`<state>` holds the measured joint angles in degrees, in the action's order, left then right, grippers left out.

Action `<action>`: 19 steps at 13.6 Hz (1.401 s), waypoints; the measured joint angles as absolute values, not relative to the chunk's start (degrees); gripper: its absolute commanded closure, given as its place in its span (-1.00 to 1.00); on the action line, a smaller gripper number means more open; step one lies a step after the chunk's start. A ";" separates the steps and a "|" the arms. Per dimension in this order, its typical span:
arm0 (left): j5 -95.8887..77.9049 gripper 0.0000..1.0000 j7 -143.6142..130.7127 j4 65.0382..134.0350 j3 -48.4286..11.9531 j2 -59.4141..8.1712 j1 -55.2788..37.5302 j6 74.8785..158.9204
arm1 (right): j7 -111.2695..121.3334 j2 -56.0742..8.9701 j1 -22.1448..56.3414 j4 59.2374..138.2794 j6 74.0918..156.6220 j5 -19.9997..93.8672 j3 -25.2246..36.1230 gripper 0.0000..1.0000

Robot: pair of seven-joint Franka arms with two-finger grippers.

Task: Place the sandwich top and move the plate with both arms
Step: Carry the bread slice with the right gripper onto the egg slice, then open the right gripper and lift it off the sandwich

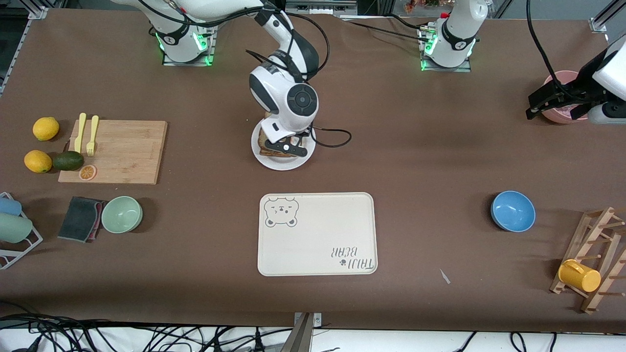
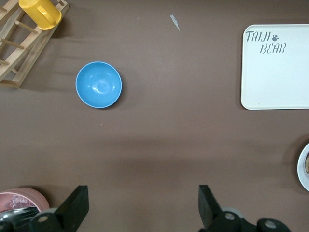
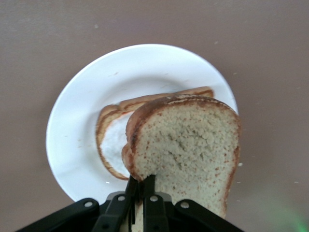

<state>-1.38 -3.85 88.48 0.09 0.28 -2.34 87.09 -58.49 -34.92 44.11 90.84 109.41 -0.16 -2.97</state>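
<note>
Right pincer (image 3: 140, 191) clamped on bread slice (image 3: 186, 150) over plate (image 3: 77, 121): square it above egg slice (image 3: 113, 140), then release. Left pincer (image 2: 140, 208) apart, waiting over desk (image 2: 159, 145).

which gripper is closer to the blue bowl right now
Left. The left gripper hangs open over bare table by the pink bowl, with the blue bowl in its view. The right gripper is over the plate, holding the sandwich top.

The plate (image 1: 282, 164) lies farther from the front camera than the tray (image 1: 317, 233), with the blue bowl (image 1: 512, 210) toward the left arm's end.
</note>
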 measured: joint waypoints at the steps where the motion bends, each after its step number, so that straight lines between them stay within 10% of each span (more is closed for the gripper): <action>1: -1.38 -1.00 -3.85 88.47 0.09 0.28 -2.34 87.09 | -58.90 -35.52 44.56 90.83 110.21 -0.16 -2.97 1.00; 3: -1.38 -1.00 -3.85 88.43 0.09 0.28 -2.34 87.09 | -59.33 -36.70 45.28 90.82 111.22 -0.16 -2.95 1.00; 4: -1.38 -1.00 -3.85 88.40 0.07 0.28 -2.35 87.09 | -59.43 -37.11 45.42 90.80 111.48 -0.17 -2.95 0.69; 7: -1.38 -1.00 -3.85 88.24 -0.58 0.28 -2.37 87.09 | -59.44 -37.82 45.41 90.76 111.56 -0.17 -2.60 -0.99; 19: -1.38 -1.00 -3.85 88.17 -0.75 0.28 -2.36 86.70 | -48.14 -35.31 38.76 81.81 105.35 -0.31 -0.31 -0.99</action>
<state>-1.38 -3.85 88.17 -0.75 0.28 -2.36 86.70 -48.14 -35.31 38.76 81.81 105.35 -0.31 -0.31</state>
